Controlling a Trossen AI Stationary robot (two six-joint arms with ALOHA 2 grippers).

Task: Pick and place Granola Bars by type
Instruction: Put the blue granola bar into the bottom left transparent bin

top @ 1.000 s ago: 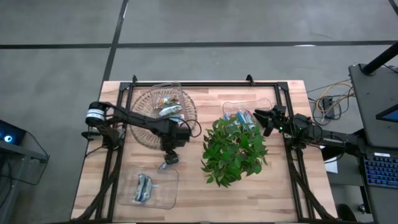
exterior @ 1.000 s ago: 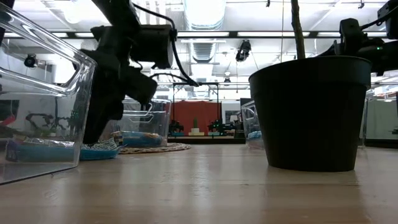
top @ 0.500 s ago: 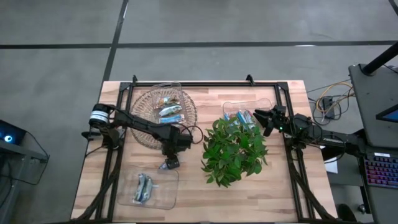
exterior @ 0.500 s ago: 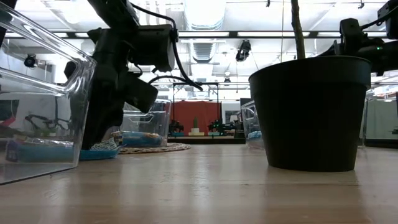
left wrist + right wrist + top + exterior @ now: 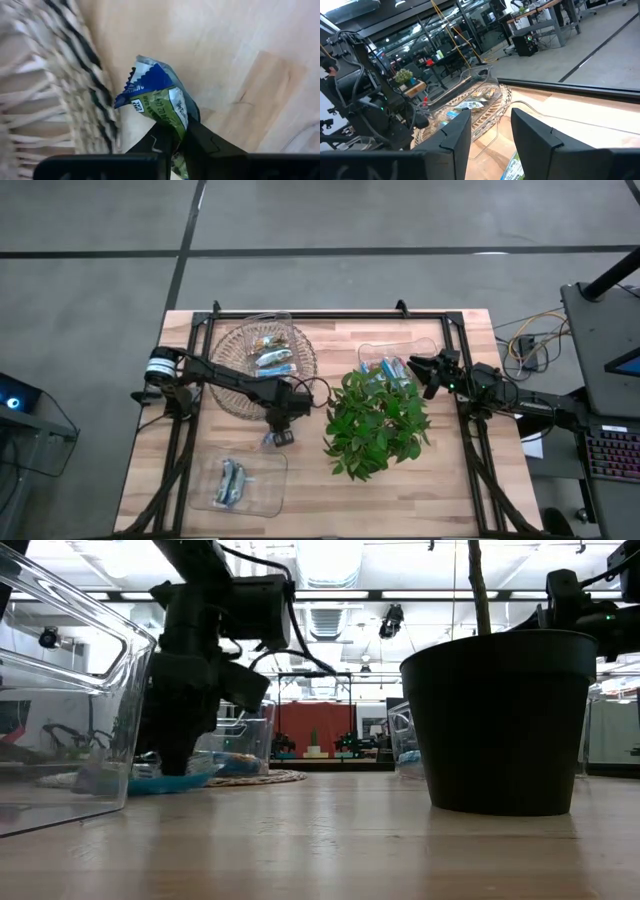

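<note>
A: Where's the left gripper [image 5: 277, 437]?
B: Down at the table just in front of the woven mat [image 5: 232, 370], fingers pinched tight on a blue-and-green granola bar [image 5: 160, 102].

A: And the right gripper [image 5: 421, 370]?
B: Hovering by the far clear bin [image 5: 398, 356] behind the potted plant [image 5: 375, 423], fingers partly apart, nothing between them.

A: Other bars?
B: Some in the bin on the mat [image 5: 268, 355], some in the near-left bin [image 5: 232, 480].

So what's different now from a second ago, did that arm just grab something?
Yes. The left claw shut on a blue-and-green foil-wrapped granola bar lying on the wooden table beside the round woven mat, shifting slightly toward the green leafy plant. The right claw, open near the far clear plastic bin, did not move.
</note>
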